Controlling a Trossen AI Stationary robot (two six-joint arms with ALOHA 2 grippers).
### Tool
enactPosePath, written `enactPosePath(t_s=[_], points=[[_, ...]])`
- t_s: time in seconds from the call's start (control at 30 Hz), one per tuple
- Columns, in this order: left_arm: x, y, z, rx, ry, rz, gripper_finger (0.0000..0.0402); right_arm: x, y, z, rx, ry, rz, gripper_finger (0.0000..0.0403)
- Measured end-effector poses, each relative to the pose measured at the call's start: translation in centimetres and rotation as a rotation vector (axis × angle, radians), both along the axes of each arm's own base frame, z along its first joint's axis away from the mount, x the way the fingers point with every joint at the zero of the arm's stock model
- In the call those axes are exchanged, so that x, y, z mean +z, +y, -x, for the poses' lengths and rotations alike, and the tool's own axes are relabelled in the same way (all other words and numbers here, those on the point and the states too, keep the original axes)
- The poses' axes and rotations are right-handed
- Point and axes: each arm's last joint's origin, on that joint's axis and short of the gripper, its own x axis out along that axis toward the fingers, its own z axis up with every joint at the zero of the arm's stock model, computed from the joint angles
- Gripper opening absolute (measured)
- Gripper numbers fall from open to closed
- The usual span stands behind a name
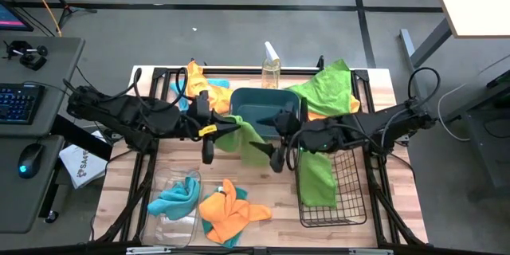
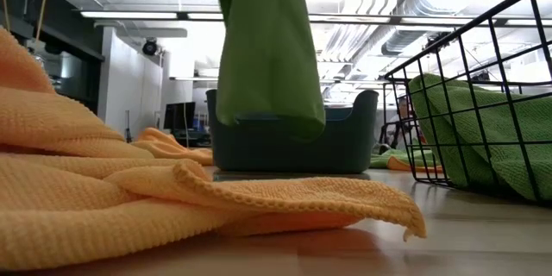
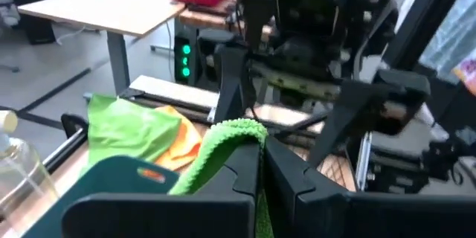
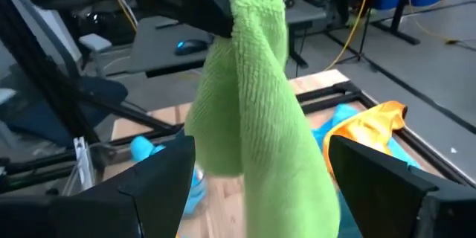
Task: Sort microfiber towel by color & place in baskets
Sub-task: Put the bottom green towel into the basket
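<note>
Left hand [image 1: 209, 131] grips the green towel [image 1: 245, 137], lifted clear of the counter [image 1: 127, 183] beside the teal tub [image 1: 267, 105]. Right hand [image 1: 277, 158] spread open alongside, apparently for handover toward the wire-mesh basket [image 1: 344, 199].

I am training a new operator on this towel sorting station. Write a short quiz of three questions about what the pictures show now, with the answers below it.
1. True or false: the left hand is shut on the hanging green towel.
2. Name the container in which a second green towel lies.
3. The right hand is: A) open, one finger on each side of the hanging towel; B) shut on the hanging towel; C) hidden from every view.

Key: 1 true; 2 the black wire basket; 3 A.
</note>
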Motion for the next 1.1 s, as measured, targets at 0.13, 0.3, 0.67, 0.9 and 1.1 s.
enactPosePath(t_s=[0.13, 0.3, 0.67, 0.9, 1.1], points=[[0.2, 0.2, -0.4, 0.010, -0.034, -0.002, 0.0000, -0.3, -0.2, -0.7, 0.006, -0.005, 0.020, 0.0307], [0.7, 0.3, -0.6, 0.008, -0.071, -0.036, 0.0000, -1.6, 0.0, -2.6, 0.103, -0.002, -0.009, 0.0307], [0.7, 0.5, -0.7, 0.007, -0.073, -0.060, 0.0001, -2.9, 0.0, -4.1, 0.101, 0.013, -0.029, 0.0140], [0.5, 0.9, 0.3, 0.009, -0.011, -0.091, 0.0048, -2.0, -0.6, -1.5, 0.101, 0.107, -0.064, 0.0012], [0.6, 2.0, 4.0, 0.096, 0.100, -0.117, 0.0127, -0.4, -1.6, 5.0, 0.043, 0.307, -0.106, 0.0004]])
